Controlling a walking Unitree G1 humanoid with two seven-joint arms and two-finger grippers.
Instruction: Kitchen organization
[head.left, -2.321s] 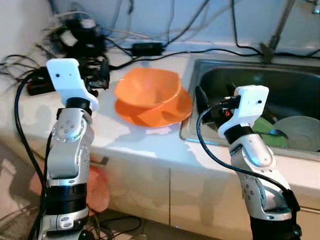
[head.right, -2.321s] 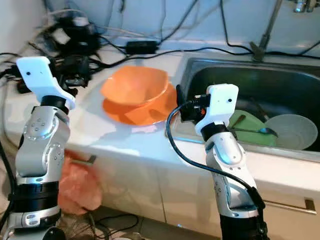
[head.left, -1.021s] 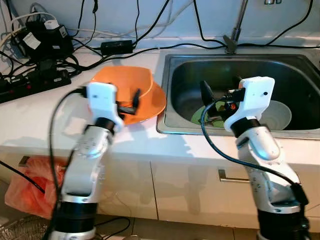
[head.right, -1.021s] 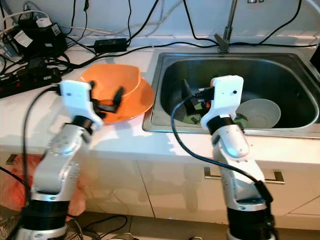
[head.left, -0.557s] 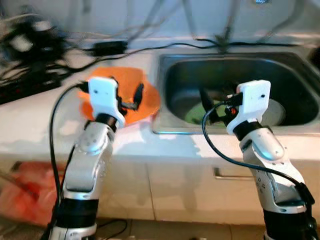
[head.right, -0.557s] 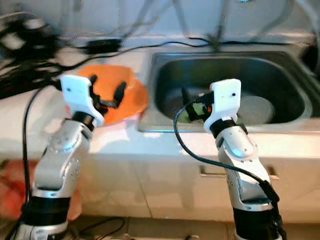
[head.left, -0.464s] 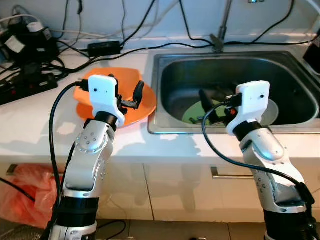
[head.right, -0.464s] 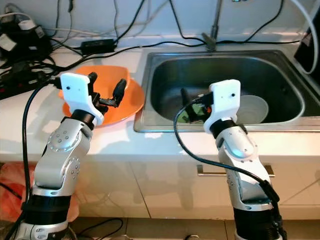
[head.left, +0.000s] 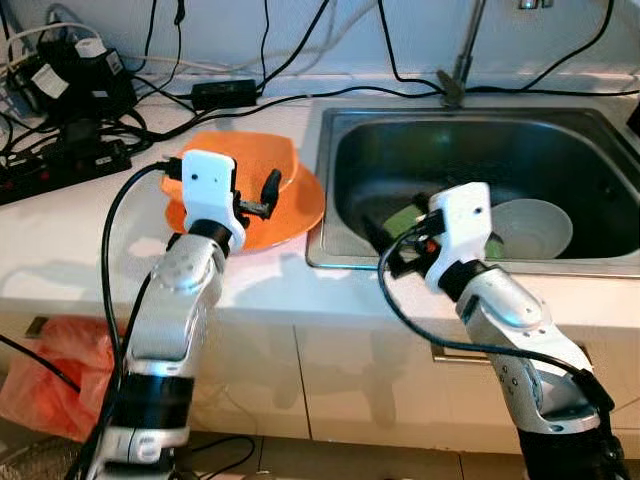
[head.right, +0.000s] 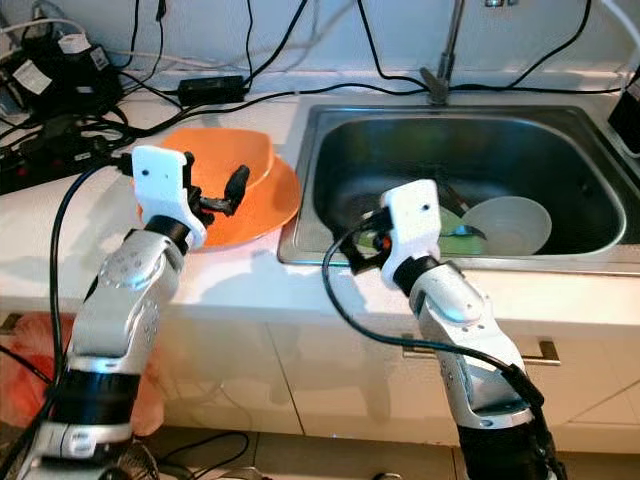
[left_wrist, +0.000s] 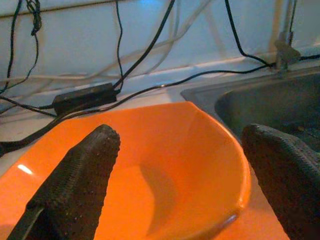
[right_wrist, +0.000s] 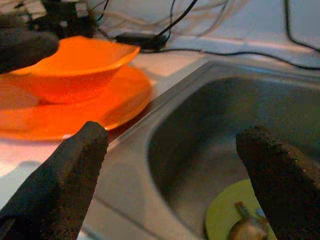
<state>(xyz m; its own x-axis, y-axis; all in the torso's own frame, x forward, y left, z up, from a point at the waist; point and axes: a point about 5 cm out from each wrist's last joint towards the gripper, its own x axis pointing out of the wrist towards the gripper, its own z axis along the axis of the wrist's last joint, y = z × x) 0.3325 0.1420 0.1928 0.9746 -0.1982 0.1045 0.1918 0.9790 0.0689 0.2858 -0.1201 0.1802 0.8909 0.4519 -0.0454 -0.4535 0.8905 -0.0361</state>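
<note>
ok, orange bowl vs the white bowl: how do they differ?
Colour: the orange bowl is bright orange; the white bowl is pale white.
Place: the orange bowl is on the white countertop; the white bowl is down in the steel sink.
Support: the orange bowl rests on an orange plate; the white bowl lies beside a green plate.
Shape: the orange bowl's rim looks squarish, the white bowl's round.
Both sit upright and look empty.

Left gripper (head.left: 252, 197) spread over orange bowl (head.left: 262, 160), beside sink (head.left: 345, 130).
</note>
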